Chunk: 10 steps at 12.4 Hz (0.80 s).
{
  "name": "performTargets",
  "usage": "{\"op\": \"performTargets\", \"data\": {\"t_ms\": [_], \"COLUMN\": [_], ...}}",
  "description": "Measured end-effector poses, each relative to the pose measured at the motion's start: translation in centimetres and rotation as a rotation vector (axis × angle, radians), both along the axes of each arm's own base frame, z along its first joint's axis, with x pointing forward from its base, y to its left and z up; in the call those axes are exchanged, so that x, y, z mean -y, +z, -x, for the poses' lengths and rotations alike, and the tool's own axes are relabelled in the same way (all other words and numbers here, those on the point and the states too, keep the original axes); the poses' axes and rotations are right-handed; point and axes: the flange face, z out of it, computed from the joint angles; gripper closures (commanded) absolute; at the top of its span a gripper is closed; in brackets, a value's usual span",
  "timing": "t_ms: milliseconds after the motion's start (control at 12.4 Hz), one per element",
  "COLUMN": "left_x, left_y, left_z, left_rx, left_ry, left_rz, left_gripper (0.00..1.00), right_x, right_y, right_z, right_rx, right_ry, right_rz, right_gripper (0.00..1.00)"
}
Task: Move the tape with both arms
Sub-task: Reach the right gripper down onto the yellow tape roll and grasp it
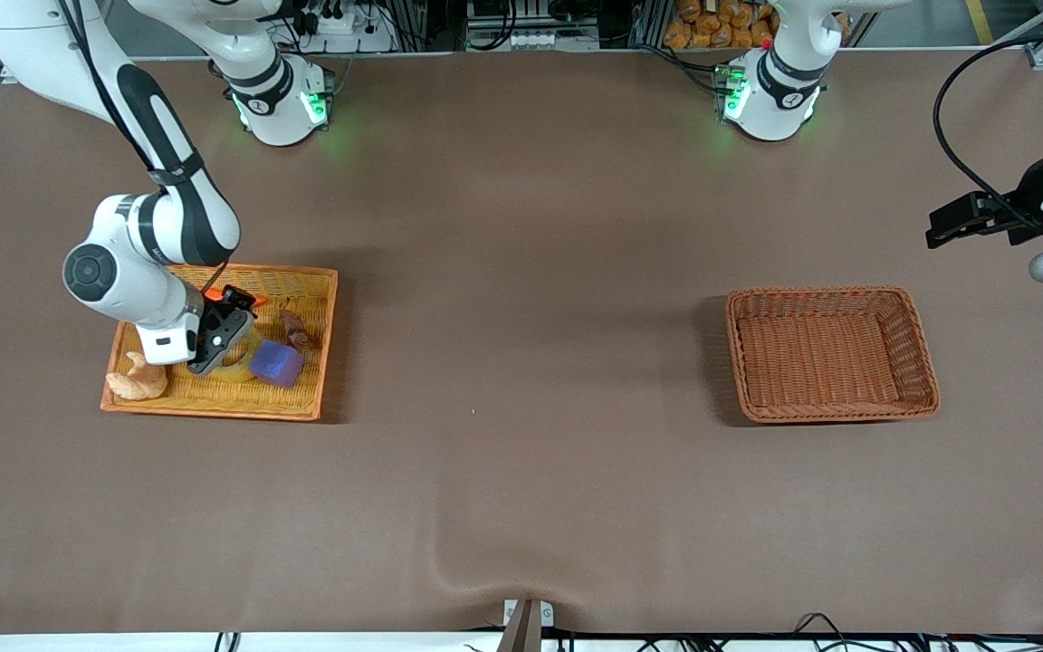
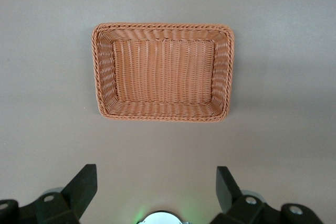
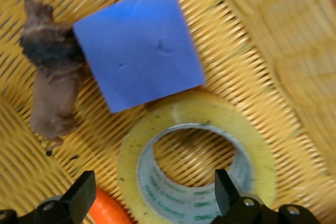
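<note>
The tape [image 3: 210,114], a yellowish ring with a grey-white core, lies flat in the flat yellow-orange basket [image 1: 214,409] at the right arm's end; a part of it shows in the front view [image 1: 234,369]. My right gripper [image 3: 155,192] is open and low over it. Its fingers straddle one wall of the ring, one over the hole and one outside over an orange carrot [image 3: 107,211]. In the front view the right gripper [image 1: 218,342] hides most of the tape. My left gripper [image 2: 156,187] is open and empty, and it waits in the air at the left arm's end of the table [image 1: 938,234].
A purple cube [image 3: 137,45] lies against the tape, and a brown toy [image 3: 50,87] lies beside the cube. A croissant-like piece [image 1: 135,380] sits in the same basket. An empty brown wicker basket [image 1: 834,412] stands near the left arm's end and also shows in the left wrist view [image 2: 163,116].
</note>
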Motion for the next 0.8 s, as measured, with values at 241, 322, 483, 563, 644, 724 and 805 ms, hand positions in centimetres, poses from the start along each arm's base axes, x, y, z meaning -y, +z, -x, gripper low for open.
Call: {"op": "performTargets", "data": {"t_ms": [241, 322, 483, 563, 644, 724, 805], "left_x": [-0.5, -0.5, -0.4, -0.4, -0.5, -0.6, -0.8], "left_y": [0.1, 0.2, 0.0, -0.1, -0.1, -0.1, 0.0], "left_z": [-0.1, 0.0, 0.4, 0.8, 1.1, 1.3, 1.4], "left_rx": [0.007, 0.012, 0.026, 0.028, 0.029, 0.030, 0.032], "left_ry": [0.009, 0.010, 0.007, 0.007, 0.008, 0.010, 0.014], "left_rz": [0.000, 0.000, 0.001, 0.001, 0.001, 0.001, 0.001], "left_gripper": [0.00, 0.00, 0.00, 0.00, 0.00, 0.00, 0.00], "right_x": [-0.1, -0.1, -0.2, -0.2, -0.2, -0.2, -0.2], "right_y": [1.1, 1.0, 0.2, -0.5, -1.3, -2.0, -2.4], "right_z": [-0.4, -0.4, -0.4, -0.4, -0.3, -0.2, -0.1], "right_rx": [-0.060, -0.059, -0.047, -0.037, -0.035, -0.042, -0.049], "right_ry": [0.002, 0.004, 0.006, 0.005, 0.005, 0.005, 0.005], "right_rz": [-0.005, -0.005, -0.005, -0.004, -0.004, -0.004, -0.004], "right_gripper": [0.09, 0.10, 0.18, 0.59, 0.75, 0.81, 0.92]}}
